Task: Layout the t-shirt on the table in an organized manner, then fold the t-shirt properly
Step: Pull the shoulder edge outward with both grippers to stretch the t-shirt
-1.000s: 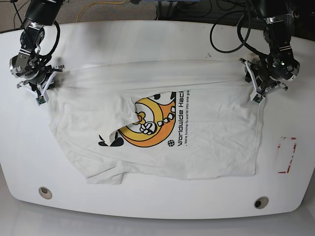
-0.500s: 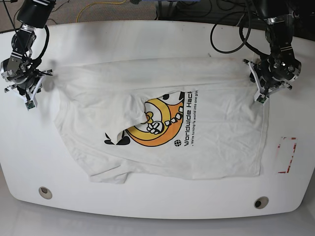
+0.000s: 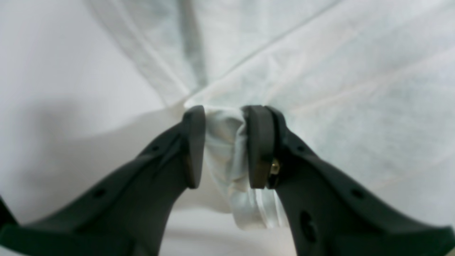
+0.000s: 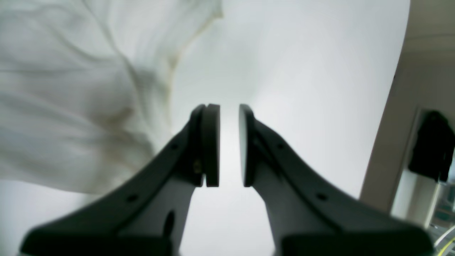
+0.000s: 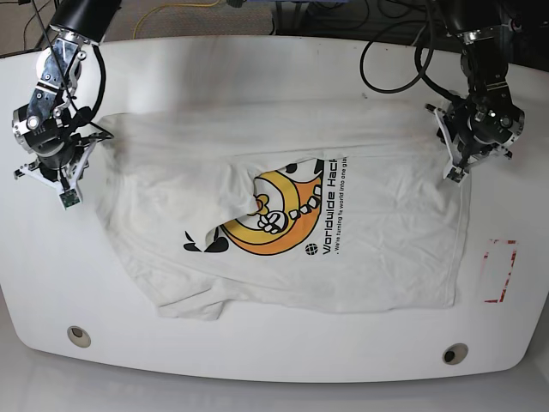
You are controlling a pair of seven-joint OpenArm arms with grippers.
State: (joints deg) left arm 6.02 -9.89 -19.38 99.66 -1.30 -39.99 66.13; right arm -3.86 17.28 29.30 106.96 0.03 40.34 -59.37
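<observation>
- The t-shirt (image 5: pixel 292 215) lies spread on the white table (image 5: pixel 257 60), partly crumpled, one sleeve folded over the orange-yellow round cartoon graphic (image 5: pixel 270 215).
- Black lettering beside the graphic reads "Worldwide Hac…", the rest hidden under a fold; the smaller line below it reads "We're turning … world into one gia…".
- The left claw (image 3: pixel 225 145) is pinching a bunched edge of the shirt between its pads.
- The right claw (image 4: pixel 229 144) stands slightly spread over bare table just beside the shirt, holding nothing.
- A red-outlined rectangle (image 5: pixel 499 270) marks the table near the hem.
</observation>
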